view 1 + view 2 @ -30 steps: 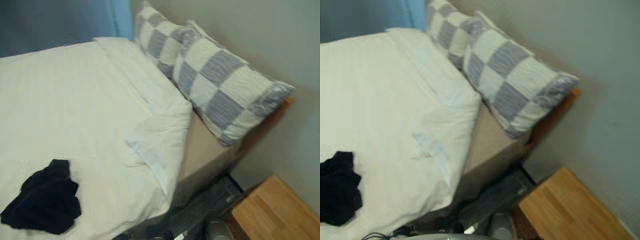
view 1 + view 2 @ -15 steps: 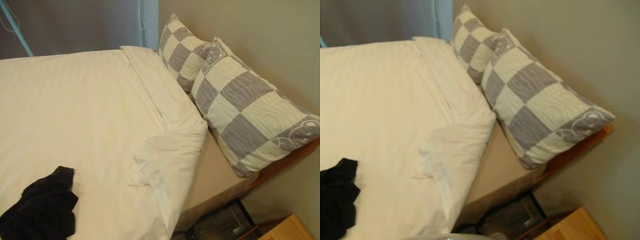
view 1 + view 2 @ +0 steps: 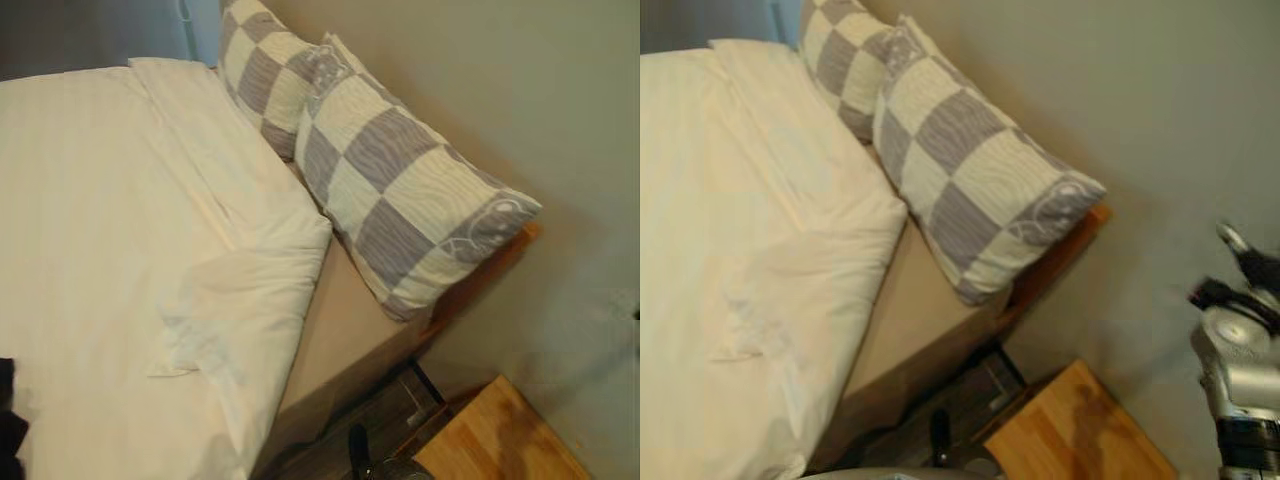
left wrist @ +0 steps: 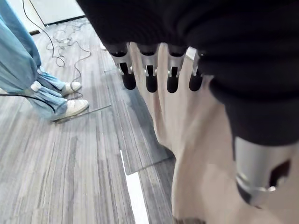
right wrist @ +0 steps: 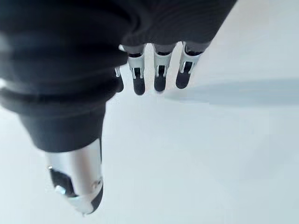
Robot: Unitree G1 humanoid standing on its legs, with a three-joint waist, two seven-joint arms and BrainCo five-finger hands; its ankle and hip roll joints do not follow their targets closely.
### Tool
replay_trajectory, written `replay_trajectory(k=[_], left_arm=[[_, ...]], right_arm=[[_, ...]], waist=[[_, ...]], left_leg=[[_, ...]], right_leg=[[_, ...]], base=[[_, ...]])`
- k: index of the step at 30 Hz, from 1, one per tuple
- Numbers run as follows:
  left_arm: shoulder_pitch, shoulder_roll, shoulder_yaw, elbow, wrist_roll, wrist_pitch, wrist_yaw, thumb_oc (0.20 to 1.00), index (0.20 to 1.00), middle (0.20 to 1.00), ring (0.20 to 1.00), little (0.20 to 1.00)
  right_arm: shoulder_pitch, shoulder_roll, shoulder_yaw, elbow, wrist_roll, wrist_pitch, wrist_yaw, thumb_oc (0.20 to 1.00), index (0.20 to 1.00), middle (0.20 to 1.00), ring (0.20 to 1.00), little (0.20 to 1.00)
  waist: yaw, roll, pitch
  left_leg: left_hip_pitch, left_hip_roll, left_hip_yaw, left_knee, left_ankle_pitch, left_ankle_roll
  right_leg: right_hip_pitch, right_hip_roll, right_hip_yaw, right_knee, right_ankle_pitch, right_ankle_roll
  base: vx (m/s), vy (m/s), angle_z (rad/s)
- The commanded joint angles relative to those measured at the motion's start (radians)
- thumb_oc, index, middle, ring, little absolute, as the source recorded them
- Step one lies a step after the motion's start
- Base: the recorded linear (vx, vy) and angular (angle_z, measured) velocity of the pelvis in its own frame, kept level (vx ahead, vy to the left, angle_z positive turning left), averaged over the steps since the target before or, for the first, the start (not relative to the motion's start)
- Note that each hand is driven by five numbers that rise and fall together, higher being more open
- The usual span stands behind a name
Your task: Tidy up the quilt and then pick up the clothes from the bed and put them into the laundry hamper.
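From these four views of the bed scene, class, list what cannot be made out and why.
- Black clothes: cut off by the left eye view's left edge; kind untellable.
- Light wooden bedside table: cut by the bottom edge in the right eye view.
- White quilt: its far side runs past the frame.
- Right hand: partly out at the frame's right edge.

no readable text, labels or numbers

The right hand (image 5: pixel 93 74) holds nothing: its fingers (image 5: pixel 160 70) hang straight in a row, and its thumb (image 5: pixel 77 179) stands apart from them. Past the fingertips lies a plain pale surface (image 5: pixel 210 154), crossed just beyond the fingers by 1 faint grey band (image 5: pixel 243 91).
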Motion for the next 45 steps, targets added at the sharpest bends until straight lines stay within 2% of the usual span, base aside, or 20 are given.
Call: replay_trajectory(k=[1, 4, 6, 9, 12, 15, 22, 30, 38, 42, 45], left_arm=[[-0.074, 0.027, -0.012, 0.057, 0.015, 0.018, 0.046, 1.000, 1.000, 1.000, 1.000, 1.000], [-0.086, 0.015, -0.039, 0.059, 0.032, 0.036, 0.047, 1.000, 1.000, 1.000, 1.000, 1.000], [-0.081, 0.011, -0.068, 0.054, 0.027, 0.046, 0.048, 1.000, 1.000, 1.000, 1.000, 1.000], [-0.079, 0.014, -0.104, 0.042, 0.018, 0.058, 0.043, 1.000, 1.000, 1.000, 1.000, 1.000], [-0.083, 0.020, -0.134, 0.025, 0.014, 0.054, 0.036, 1.000, 1.000, 1.000, 1.000, 1.000], [-0.098, 0.032, -0.179, 0.004, 0.007, 0.042, 0.005, 1.000, 1.000, 1.000, 1.000, 1.000], [-0.132, 0.044, -0.231, -0.026, 0.061, 0.048, -0.061, 1.000, 1.000, 1.000, 1.000, 1.000], [-0.195, 0.050, -0.266, -0.045, 0.131, 0.056, -0.105, 1.000, 1.000, 1.000, 1.000, 1.000], [-0.241, 0.045, -0.285, -0.038, 0.139, 0.089, -0.113, 1.000, 1.000, 1.000, 1.000, 1.000], [-0.280, 0.030, -0.298, -0.049, 0.131, 0.104, -0.098, 1.000, 1.000, 1.000, 1.000, 1.000], [-0.328, 0.018, -0.324, -0.057, 0.131, 0.111, -0.088, 1.000, 1.000, 1.000, 1.000, 1.000]], right_arm=[[-0.173, -0.080, 0.046, -0.061, -0.138, 0.063, 0.176, 1.000, 1.000, 1.000, 1.000, 1.000], [-0.325, -0.128, 0.188, -0.103, -0.169, 0.106, 0.285, 1.000, 1.000, 1.000, 1.000, 1.000], [-0.449, -0.128, 0.304, -0.077, -0.190, 0.146, 0.314, 1.000, 1.000, 1.000, 1.000, 1.000], [-0.606, -0.105, 0.448, -0.023, -0.222, 0.171, 0.350, 1.000, 1.000, 1.000, 1.000, 1.000], [-0.702, -0.074, 0.526, 0.010, -0.257, 0.199, 0.337, 1.000, 1.000, 1.000, 1.000, 1.000], [-0.838, -0.033, 0.624, 0.084, -0.274, 0.203, 0.317, 1.000, 1.000, 1.000, 1.000, 1.000], [-0.995, 0.061, 0.734, 0.232, -0.339, 0.171, 0.323, 1.000, 1.000, 1.000, 1.000, 1.000], [-1.062, 0.196, 0.834, 0.342, -0.396, 0.158, 0.335, 1.000, 1.000, 1.000, 1.000, 1.000], [-1.063, 0.282, 0.906, 0.319, -0.505, 0.099, 0.388, 1.000, 1.000, 1.000, 1.000, 1.000], [-1.064, 0.315, 0.951, 0.287, -0.526, 0.119, 0.409, 1.000, 1.000, 1.000, 1.000, 1.000], [-1.059, 0.360, 0.986, 0.327, -0.569, 0.177, 0.401, 1.000, 1.000, 1.000, 1.000, 1.000]], waist=[[0.019, 0.005, 0.026], [0.047, -0.016, 0.039], [0.076, -0.027, 0.051], [0.119, -0.036, 0.080], [0.150, -0.037, 0.111], [0.185, -0.016, 0.166], [0.242, 0.017, 0.244], [0.291, 0.013, 0.289], [0.301, 0.008, 0.318], [0.299, 0.002, 0.329], [0.302, 0.003, 0.353]], left_leg=[[-0.104, 0.021, -0.046, -0.038, 0.078, 0.003], [-0.114, 0.016, -0.067, -0.038, 0.078, 0.001], [-0.125, 0.009, -0.089, -0.038, 0.081, 0.001], [-0.146, 0.003, -0.115, -0.038, 0.087, 0.000], [-0.171, -0.001, -0.126, -0.038, 0.092, -0.001], [-0.214, -0.016, -0.146, -0.038, 0.100, 0.000], [-0.260, -0.033, -0.169, -0.038, 0.108, -0.001], [-0.275, -0.028, -0.178, -0.033, 0.114, -0.001], [-0.285, -0.022, -0.176, -0.026, 0.112, -0.007], [-0.294, -0.022, -0.179, -0.021, 0.112, -0.008], [-0.319, -0.023, -0.187, -0.016, 0.117, -0.005]], right_leg=[[-0.052, -0.006, 0.039, 0.034, -0.006, 0.040], [-0.055, -0.010, 0.026, 0.030, -0.001, 0.043], [-0.061, -0.013, 0.013, 0.032, 0.002, 0.044], [-0.069, -0.022, -0.013, 0.037, 0.003, 0.045], [-0.081, -0.030, -0.028, 0.040, 0.004, 0.045], [-0.111, -0.043, -0.039, 0.047, 0.005, 0.042], [-0.136, -0.071, -0.059, 0.034, 0.012, 0.040], [-0.139, -0.090, -0.104, 0.053, 0.000, 0.044], [-0.137, -0.087, -0.118, 0.049, -0.003, 0.041], [-0.143, -0.084, -0.111, 0.052, -0.005, 0.041], [-0.160, -0.084, -0.105, 0.058, -0.003, 0.037]], base=[[-0.05, 0.010, 0.07], [-0.01, -0.027, 0.05], [0.00, -0.041, 0.31], [-0.02, -0.047, 0.25], [-0.07, -0.017, 0.17], [-0.11, 0.077, 0.48], [-0.06, 0.072, 0.32], [0.00, -0.007, 0.17], [0.00, 0.008, 0.07], [0.00, 0.003, -0.01], [-0.01, -0.043, 0.00]])
